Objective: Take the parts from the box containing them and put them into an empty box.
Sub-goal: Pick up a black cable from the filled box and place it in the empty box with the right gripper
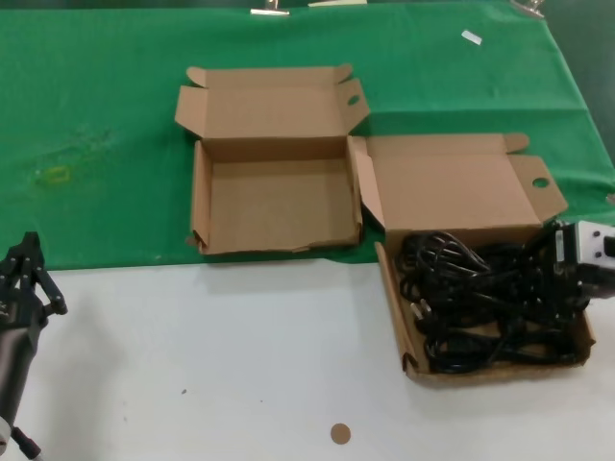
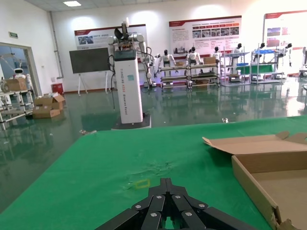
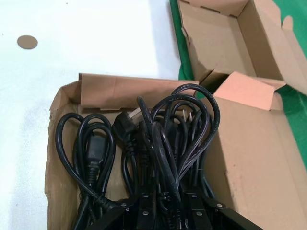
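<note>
The box containing the parts (image 1: 392, 300) stands at the right on the white table, its lid open at the back. Black coiled power cables (image 1: 471, 288) fill it. My right gripper (image 1: 564, 274) is down in the right end of that box. In the right wrist view it (image 3: 170, 208) is shut on a cable bundle (image 3: 165, 139), with its fingers (image 3: 146, 206) on either side of it. More cables (image 3: 88, 153) lie loose beside it. The empty box (image 1: 274, 202) stands open on the green cloth to the left and also shows in the right wrist view (image 3: 216, 43). My left gripper (image 1: 29, 252) is parked shut at the lower left.
A green cloth (image 1: 106, 115) covers the far half of the table and the near half is white (image 1: 240, 346). A small brown disc (image 1: 340, 434) lies on the white part near the front. A yellow mark (image 1: 56, 174) is on the cloth at the left.
</note>
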Robot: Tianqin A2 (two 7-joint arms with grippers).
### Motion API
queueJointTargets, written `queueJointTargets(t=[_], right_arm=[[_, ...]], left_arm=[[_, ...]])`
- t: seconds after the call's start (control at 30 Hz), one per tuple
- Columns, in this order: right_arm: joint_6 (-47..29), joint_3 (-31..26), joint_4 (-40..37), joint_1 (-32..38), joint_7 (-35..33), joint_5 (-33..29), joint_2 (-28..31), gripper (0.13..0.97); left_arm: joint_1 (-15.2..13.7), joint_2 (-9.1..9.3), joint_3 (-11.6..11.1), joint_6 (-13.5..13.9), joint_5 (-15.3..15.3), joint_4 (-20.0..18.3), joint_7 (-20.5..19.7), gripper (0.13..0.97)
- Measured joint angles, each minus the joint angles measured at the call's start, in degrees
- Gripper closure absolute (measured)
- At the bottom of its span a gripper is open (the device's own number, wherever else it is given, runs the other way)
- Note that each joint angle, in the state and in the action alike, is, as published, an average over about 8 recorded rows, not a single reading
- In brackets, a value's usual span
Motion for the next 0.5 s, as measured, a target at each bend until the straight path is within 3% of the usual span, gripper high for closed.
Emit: queueJointTargets(t=[0.5], right_arm=[[-4.3,0.3,4.7,4.8,4.4,-0.8,-0.5,0.867]], left_arm=[[0.0,0.0,0.0,0.0,0.0,0.0,0.0,0.953]])
